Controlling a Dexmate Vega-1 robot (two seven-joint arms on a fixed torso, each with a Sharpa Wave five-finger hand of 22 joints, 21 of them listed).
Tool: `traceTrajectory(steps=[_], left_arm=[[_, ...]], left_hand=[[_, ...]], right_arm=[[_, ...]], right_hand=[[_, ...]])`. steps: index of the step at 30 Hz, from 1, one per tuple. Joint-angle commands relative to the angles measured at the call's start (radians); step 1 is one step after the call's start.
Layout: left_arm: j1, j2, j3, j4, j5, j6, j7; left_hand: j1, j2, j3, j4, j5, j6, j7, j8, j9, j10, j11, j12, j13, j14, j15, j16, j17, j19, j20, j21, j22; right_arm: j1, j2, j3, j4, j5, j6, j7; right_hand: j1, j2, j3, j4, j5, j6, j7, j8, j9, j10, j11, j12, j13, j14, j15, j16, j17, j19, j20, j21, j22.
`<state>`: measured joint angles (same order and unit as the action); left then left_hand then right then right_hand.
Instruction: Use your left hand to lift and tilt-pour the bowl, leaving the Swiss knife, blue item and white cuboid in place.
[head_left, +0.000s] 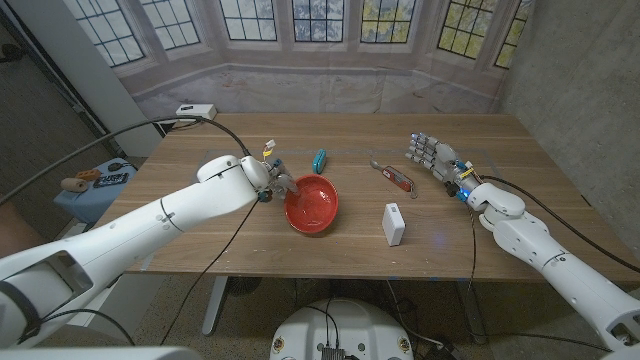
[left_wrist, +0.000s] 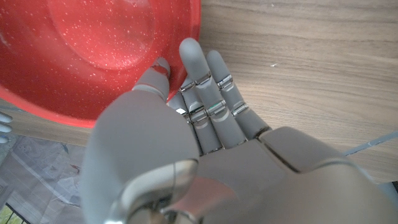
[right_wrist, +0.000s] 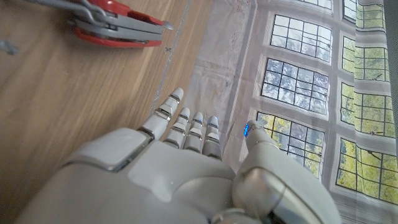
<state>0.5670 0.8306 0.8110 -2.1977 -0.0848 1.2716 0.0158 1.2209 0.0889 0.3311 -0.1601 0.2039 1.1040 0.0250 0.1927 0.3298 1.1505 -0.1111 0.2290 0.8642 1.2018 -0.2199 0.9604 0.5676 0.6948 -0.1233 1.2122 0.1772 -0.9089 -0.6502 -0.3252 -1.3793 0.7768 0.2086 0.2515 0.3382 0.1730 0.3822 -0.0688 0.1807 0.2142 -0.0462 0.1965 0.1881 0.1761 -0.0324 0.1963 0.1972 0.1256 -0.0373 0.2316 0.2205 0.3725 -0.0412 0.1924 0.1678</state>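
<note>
your left hand (head_left: 279, 181) is at the left rim of the red bowl (head_left: 312, 205), and the left wrist view shows the fingers (left_wrist: 211, 87) under or against the outside of the rim with the thumb (left_wrist: 158, 74) coming over the lip, so it looks pinched on the bowl's edge, though how firm that hold is cannot be told. the bowl sits near the middle of the wooden table (head_left: 240, 235), and in the head view its left side seems slightly raised, so you appear to be at the start of the lift; whether it has fully cleared the wood is unclear. the tilt-pour is what is left, and nothing can be seen inside the bowl. the other things are where they should remain: the blue item (head_left: 319, 160) just behind the bowl, the white cuboid (head_left: 394, 224) to its right and apart from it, and the swiss knife (head_left: 396, 174) farther right, also seen in the right wrist view. your right hand (head_left: 434, 154) stands near the knife with fingers spread and holding nothing. tip away from the cuboid.
</note>
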Motion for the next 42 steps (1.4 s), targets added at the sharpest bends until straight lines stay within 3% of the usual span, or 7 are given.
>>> traceTrajectory(steps=[1,12,25,42], left_arm=[[-0.005,0.005,-0.036,0.044,-0.129,-0.033,0.061],[-0.004,-0.003,-0.066,0.081,-0.209,-0.064,0.09],[0.009,-0.034,-0.145,0.134,-0.327,-0.073,0.117],[-0.003,0.02,-0.18,0.11,-0.42,-0.09,0.108]], left_hand=[[-0.006,-0.002,0.007,0.001,0.004,0.003,0.004,0.005,0.001,0.044,-0.027,0.001,0.001,-0.006,-0.008,0.001,0.005,-0.004,0.001,0.008,0.002],[-0.006,-0.002,0.009,0.0,0.005,0.002,0.005,0.004,0.004,0.04,-0.03,0.001,0.004,-0.008,-0.008,-0.001,0.004,-0.003,0.001,0.008,0.002],[-0.008,-0.002,0.01,0.001,0.005,-0.008,0.005,0.001,0.005,0.044,-0.024,-0.002,-0.003,-0.008,-0.008,0.0,0.006,-0.005,0.005,0.007,0.002],[-0.047,-0.001,-0.003,0.018,0.0,-0.056,0.025,-0.008,0.002,0.003,0.0,-0.035,-0.047,-0.038,-0.007,-0.012,0.001,-0.025,0.023,0.0,0.003]], right_arm=[[0.013,0.011,-0.004,0.016,-0.008,0.015,0.0],[0.01,0.015,0.001,0.016,-0.008,0.026,-0.006],[0.006,0.012,-0.001,0.012,-0.005,0.019,-0.003],[0.02,0.01,-0.009,0.015,-0.007,0.007,0.01]], right_hand=[[-0.005,-0.002,0.006,-0.004,-0.003,0.0,0.007,0.002,0.006,0.003,0.002,0.004,0.004,-0.002,-0.029,0.0,0.002,0.002,-0.047,0.002,0.003],[-0.005,-0.002,0.006,-0.005,-0.003,0.001,0.006,0.002,0.006,0.002,0.001,0.003,0.004,-0.003,-0.031,0.0,0.002,0.0,-0.049,0.001,0.003],[-0.005,-0.002,0.007,-0.006,-0.003,0.002,0.007,0.002,0.006,0.003,0.001,0.004,0.004,-0.002,-0.029,0.0,0.001,0.0,-0.047,0.001,0.003],[-0.006,-0.003,0.006,-0.006,-0.003,0.0,0.007,0.001,0.006,0.002,0.001,0.003,0.004,-0.003,-0.029,-0.001,0.001,-0.001,-0.047,0.001,0.003]])
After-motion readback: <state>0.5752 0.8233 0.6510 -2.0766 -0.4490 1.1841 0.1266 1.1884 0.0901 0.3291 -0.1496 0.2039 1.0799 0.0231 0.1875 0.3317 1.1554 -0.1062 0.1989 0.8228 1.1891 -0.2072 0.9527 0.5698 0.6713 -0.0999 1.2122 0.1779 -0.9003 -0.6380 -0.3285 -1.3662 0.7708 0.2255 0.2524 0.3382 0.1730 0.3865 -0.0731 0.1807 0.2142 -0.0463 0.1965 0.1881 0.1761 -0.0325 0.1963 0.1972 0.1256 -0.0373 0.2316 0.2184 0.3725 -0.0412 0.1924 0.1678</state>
